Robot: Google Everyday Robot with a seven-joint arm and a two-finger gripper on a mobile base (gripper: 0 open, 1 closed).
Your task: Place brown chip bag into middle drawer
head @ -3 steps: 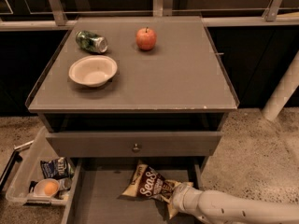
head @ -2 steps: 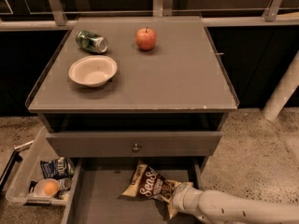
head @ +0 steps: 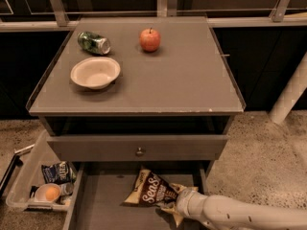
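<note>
1. Nearest to us, the white arm point(head: 240, 217) enters from the lower right and ends at the gripper point(head: 179, 201), which sits low inside the middle drawer point(head: 103, 202), against the crumpled tan end of the brown chip bag point(head: 149, 191).
2. We cannot tell the gripper's state: the bag's end covers its tip. We therefore treat the bag as possibly held.
3. The bag lies within the pulled-out drawer, right of centre, with its dark lettered face up. Its far corner reaches toward the shadow beneath the drawer front point(head: 96, 148) above. We judge that the bag rests on, or just above, the drawer floor.
4. Step in hand: we judge this to be the placing itself, at or near the point of release. Transport looks complete.
5. Next move: we would draw the gripper up and back toward the lower right. The path must clear the drawer's right wall and the drawer front overhead, and must not drag the bag out.
6. Left of the drawer, a clear bin point(head: 21, 183) holds a small blue-and-white snack bag point(head: 57, 172).
7. Farther off, the table top point(head: 192, 80) carries a bowl point(head: 95, 72), a tipped can point(head: 94, 42) and an apple point(head: 150, 40). None of them bears on this step.
</note>
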